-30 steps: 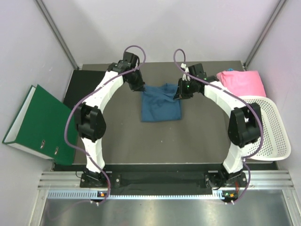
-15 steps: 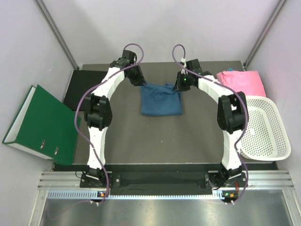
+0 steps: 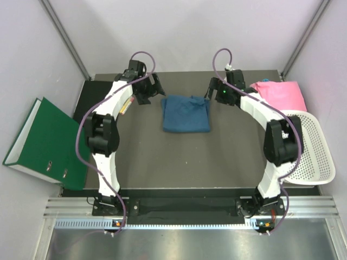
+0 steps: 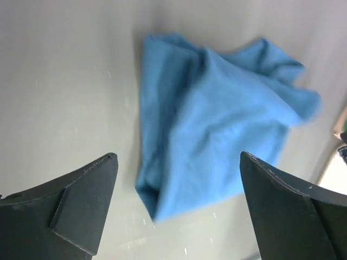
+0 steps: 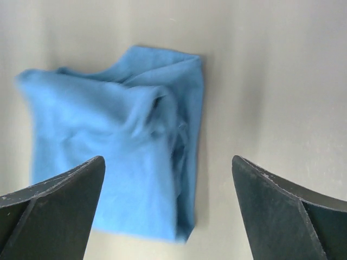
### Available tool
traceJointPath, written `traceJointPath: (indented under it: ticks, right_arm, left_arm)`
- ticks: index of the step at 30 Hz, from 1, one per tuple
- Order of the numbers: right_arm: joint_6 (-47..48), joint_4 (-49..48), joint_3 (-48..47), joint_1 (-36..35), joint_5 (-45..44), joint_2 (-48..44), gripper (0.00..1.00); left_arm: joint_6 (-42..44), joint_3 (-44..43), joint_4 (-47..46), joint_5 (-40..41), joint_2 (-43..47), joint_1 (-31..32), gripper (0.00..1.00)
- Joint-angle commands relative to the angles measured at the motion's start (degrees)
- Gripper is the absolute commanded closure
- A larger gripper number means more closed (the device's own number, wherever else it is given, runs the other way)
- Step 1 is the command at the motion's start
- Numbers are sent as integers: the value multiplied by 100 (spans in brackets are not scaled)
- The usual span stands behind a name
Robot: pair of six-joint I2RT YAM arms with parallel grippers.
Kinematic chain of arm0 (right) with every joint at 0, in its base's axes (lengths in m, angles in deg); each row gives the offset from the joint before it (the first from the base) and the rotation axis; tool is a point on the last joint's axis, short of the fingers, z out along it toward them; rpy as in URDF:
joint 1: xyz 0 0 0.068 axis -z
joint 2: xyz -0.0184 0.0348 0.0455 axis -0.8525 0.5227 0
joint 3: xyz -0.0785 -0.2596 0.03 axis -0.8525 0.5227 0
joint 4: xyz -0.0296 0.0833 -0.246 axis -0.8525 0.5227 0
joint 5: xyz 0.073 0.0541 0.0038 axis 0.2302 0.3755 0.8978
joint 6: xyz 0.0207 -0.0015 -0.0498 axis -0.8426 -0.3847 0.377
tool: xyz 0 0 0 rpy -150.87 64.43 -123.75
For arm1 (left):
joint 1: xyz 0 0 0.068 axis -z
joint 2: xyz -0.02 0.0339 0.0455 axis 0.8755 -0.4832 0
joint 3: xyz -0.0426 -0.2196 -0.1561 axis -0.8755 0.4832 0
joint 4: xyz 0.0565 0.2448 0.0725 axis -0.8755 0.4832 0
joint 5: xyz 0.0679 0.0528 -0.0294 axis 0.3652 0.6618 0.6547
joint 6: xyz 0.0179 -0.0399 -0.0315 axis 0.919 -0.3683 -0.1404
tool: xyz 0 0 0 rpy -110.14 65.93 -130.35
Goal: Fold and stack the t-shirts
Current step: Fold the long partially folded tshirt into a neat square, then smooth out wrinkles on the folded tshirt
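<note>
The dark teal-blue t-shirt (image 3: 186, 114) lies folded in a rough rectangle on the dark table top, its far edge rumpled. My left gripper (image 3: 150, 93) hangs just off its far left corner, my right gripper (image 3: 212, 91) just off its far right corner. In the left wrist view the left gripper (image 4: 178, 157) is wide open above the shirt (image 4: 217, 119), holding nothing. The right gripper (image 5: 168, 159) is likewise open over the shirt (image 5: 108, 141). The pink t-shirt (image 3: 279, 95) lies bunched at the back right corner, untouched.
A white mesh basket (image 3: 312, 151) sits at the right edge, just in front of the pink shirt. A green binder (image 3: 46, 141) leans off the table's left side. Grey walls close in the back and both sides.
Both grippers, shut on the blue shirt's far corners before, have opened, let it go and drawn outward and away. The shirt has settled flat on the table.
</note>
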Motion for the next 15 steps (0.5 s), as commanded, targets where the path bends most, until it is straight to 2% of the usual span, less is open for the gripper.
traceJointPath:
  ticks: [1, 2, 3, 4, 10, 15]
  right_arm:
    - [-37, -339, 393, 19, 548, -811, 11]
    - [-72, -443, 463, 19, 742, -829, 20]
    - [-150, -566, 646, 19, 988, -829, 81]
    - [-221, -585, 666, 10, 1269, -794, 100]
    - [-397, -550, 421, -51, 2097, 92, 100]
    - [-423, -409, -405, -43, 2326, 1014, 100]
  left_arm:
    - [5, 574, -404, -173, 1063, 117, 2]
    - [-56, 758, -448, -191, 1134, 196, 2]
    - [-100, 856, -518, -243, 1230, 231, 2]
    - [-161, 944, -658, -313, 1266, 249, 2]
    - [-522, 1094, -791, -717, 942, 548, 2]
    - [-715, 1217, -792, -1245, 441, 750, 2]
